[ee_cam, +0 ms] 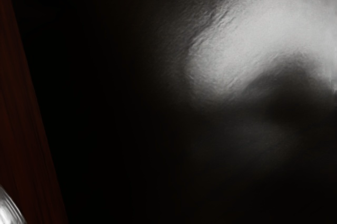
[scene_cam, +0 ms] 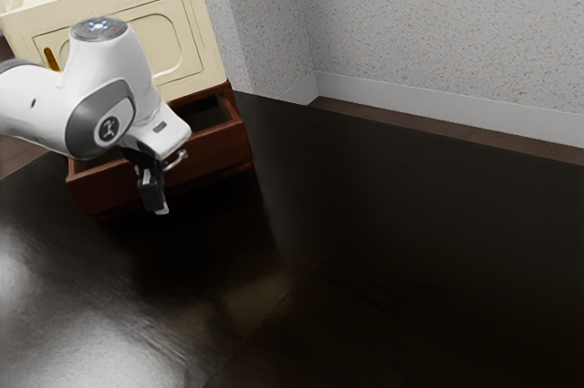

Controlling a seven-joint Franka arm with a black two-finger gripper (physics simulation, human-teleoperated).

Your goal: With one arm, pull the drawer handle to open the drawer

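In the exterior view, the drawer (scene_cam: 214,152) is seen pulled out beneath the cream cabinet section (scene_cam: 173,46), and part of its dark interior is exposed behind the reddish-brown front. The drawer is set low, just above the dark worktop (scene_cam: 383,251). On its front, the silvery handle (scene_cam: 181,160) is seen beside the gripper (scene_cam: 154,201), toward the exterior view's right.

The white arm (scene_cam: 100,100) is extended in from the exterior view's left, and part of the drawer and of the cabinet section is hidden by it. The gripper is pointed downward in front of the drawer, and a pale tip is shown at its lower end. Whether the jaws are wide or narrow cannot be told, nor can it be told whether the handle is held or touched by them.

In the wrist view, a reddish-brown strip of the drawer is shown, with a curved, silvery piece lying against it. Bright, soft-edged reflections are cast on the worktop. Behind the worktop, the speckled wall (scene_cam: 438,23) is edged by a pale baseboard (scene_cam: 438,105).
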